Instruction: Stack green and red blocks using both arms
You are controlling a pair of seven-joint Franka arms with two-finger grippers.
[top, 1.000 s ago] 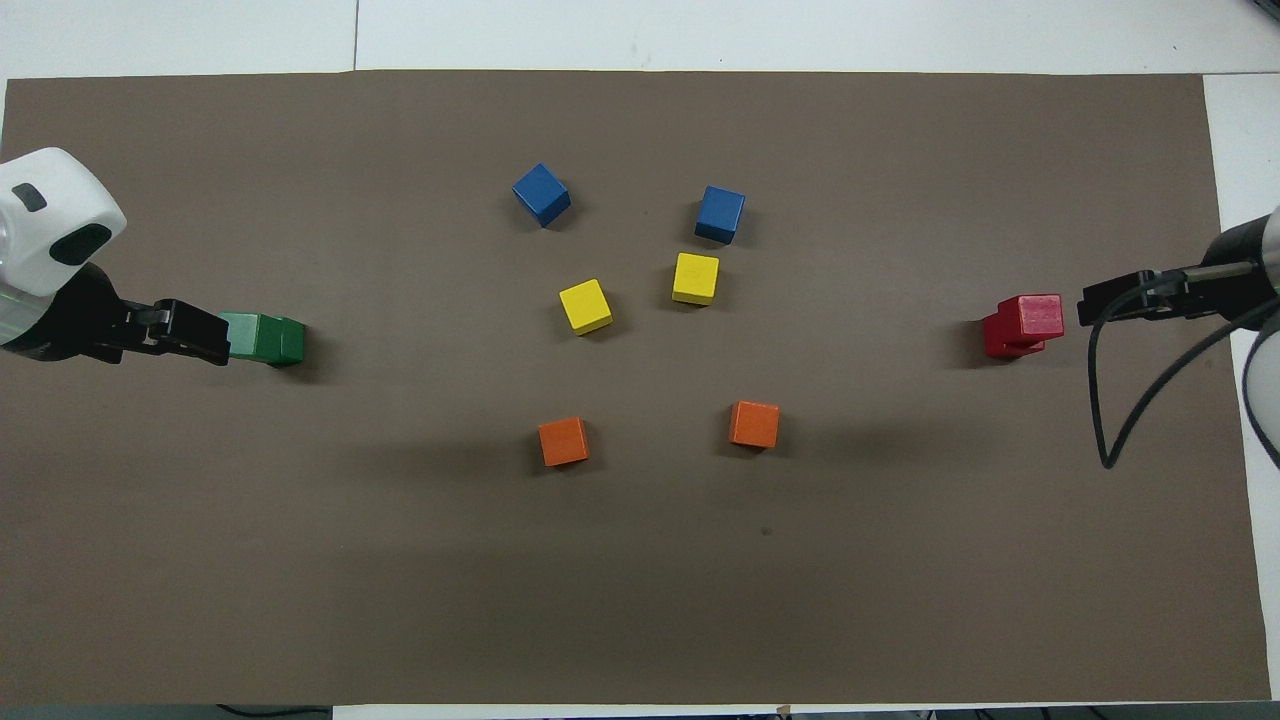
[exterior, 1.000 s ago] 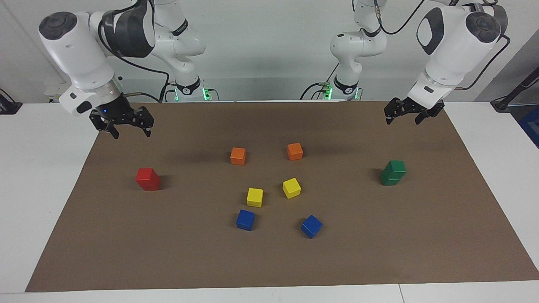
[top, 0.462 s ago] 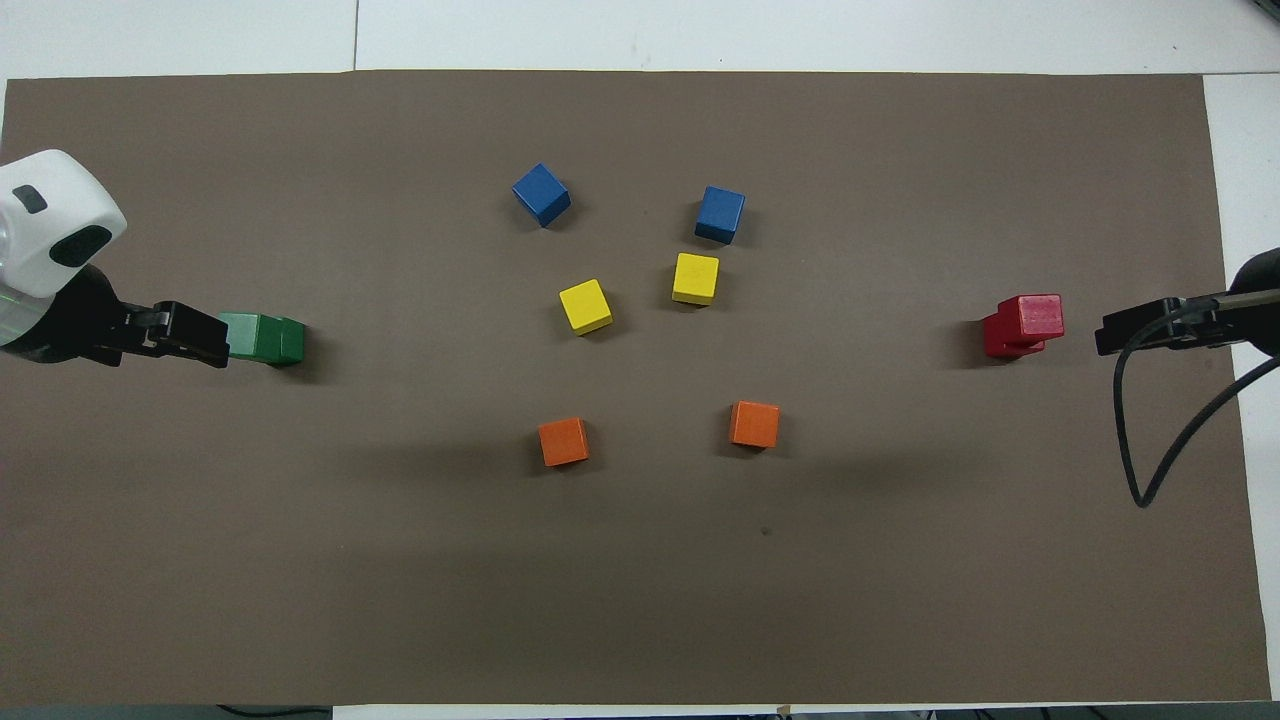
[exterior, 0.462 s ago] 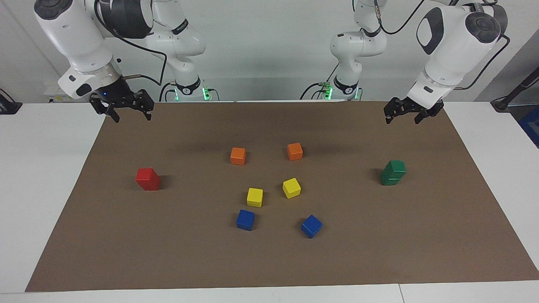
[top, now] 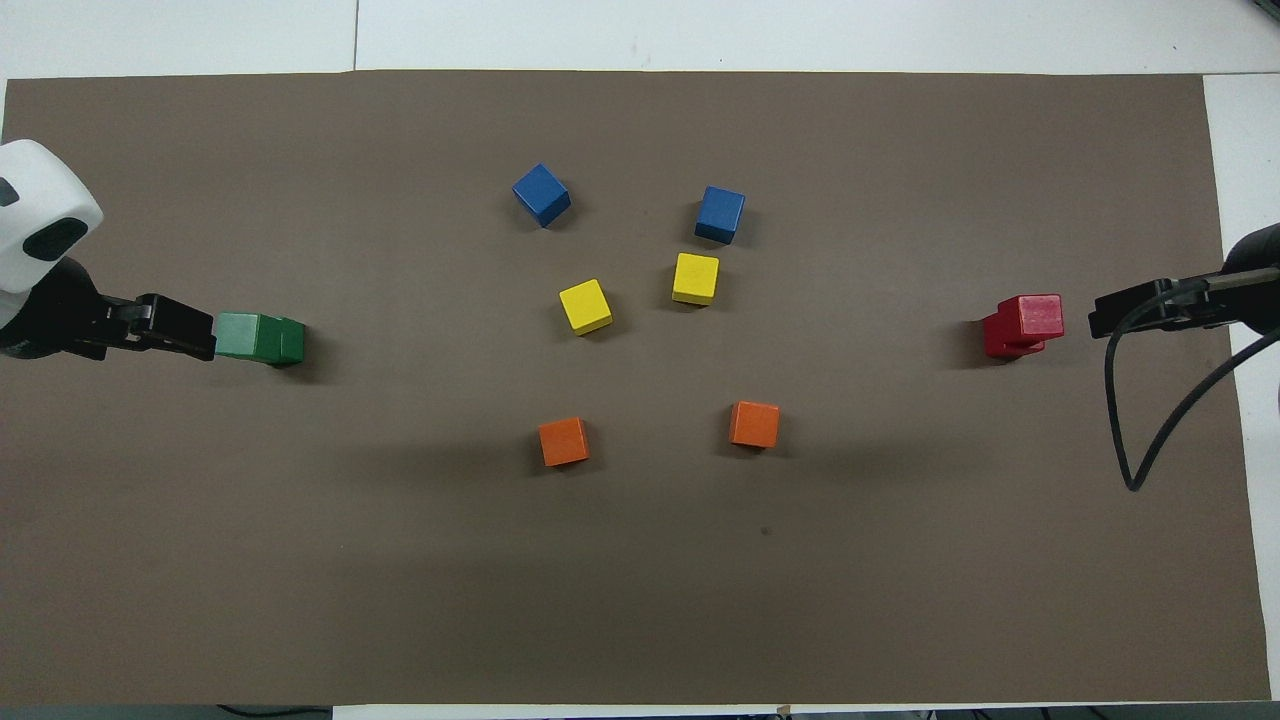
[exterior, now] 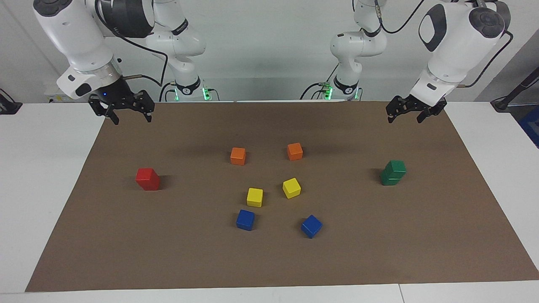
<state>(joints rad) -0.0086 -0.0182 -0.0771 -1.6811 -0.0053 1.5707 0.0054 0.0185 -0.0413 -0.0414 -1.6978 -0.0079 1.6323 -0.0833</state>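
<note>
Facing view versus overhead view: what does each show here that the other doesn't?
Only the facing view shows most of both arms, with the right gripper and left gripper open, raised, holding nothing. Only the overhead view shows that the upper red cube sits skewed on the lower one in the red stack. Both show the green stack at the left arm's end of the brown mat and six loose cubes in the middle.
</note>
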